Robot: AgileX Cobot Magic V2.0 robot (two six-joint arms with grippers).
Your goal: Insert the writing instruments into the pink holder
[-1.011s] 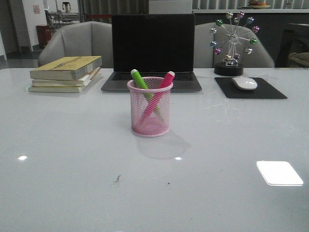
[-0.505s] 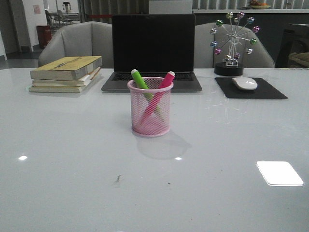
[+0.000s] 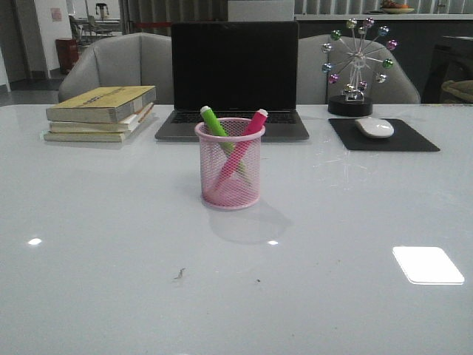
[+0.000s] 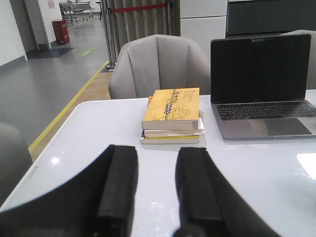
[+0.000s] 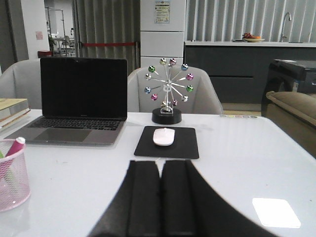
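I see green marker [image 3: 216, 126] & pink marker [image 3: 246, 137] crossed in round mesh pink holder [image 3: 230, 164] on glossy table [image 3: 111, 244]. Left gripper [image 4: 157, 165] parted, empty; right gripper [image 5: 160, 177] closed, empty.

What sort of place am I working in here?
Probably an office desk in an open workspace: a laptop, a mouse on its pad, stacked books and armchairs behind the white table.

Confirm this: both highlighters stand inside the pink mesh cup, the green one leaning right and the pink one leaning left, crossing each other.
One slip: the leans are swapped. In the front view the green highlighter tips left and the pink highlighter tips right. Both do stand inside the pink mesh cup, crossing each other.
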